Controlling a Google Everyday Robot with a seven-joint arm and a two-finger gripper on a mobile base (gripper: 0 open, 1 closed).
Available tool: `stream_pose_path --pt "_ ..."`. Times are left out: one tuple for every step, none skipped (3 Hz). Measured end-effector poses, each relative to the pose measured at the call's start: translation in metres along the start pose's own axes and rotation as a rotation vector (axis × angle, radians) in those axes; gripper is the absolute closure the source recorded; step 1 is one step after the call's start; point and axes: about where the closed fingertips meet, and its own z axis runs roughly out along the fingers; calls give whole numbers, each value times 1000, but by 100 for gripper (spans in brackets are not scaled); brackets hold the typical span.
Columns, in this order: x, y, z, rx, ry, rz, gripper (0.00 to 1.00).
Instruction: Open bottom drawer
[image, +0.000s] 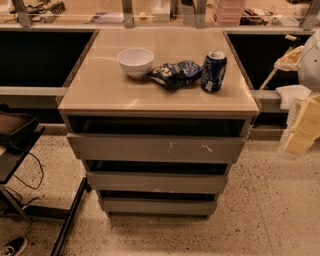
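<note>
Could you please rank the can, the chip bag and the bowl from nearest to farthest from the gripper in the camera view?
The gripper is at the right edge of the view.
1. can, on the right
2. bag, in the middle
3. bowl, on the left

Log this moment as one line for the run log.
bottom drawer: lowest grey front, not touched | gripper: right edge of view, away from cabinet | on top: bowl, chip bag, soda can
</note>
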Motion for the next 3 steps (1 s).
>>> stream_pose_path --pt "-14 40 -3 47 -84 -76 0" --pt "-38 93 0 128 -174 -151 0" --pt "-55 123 3 177 -185 -183 0"
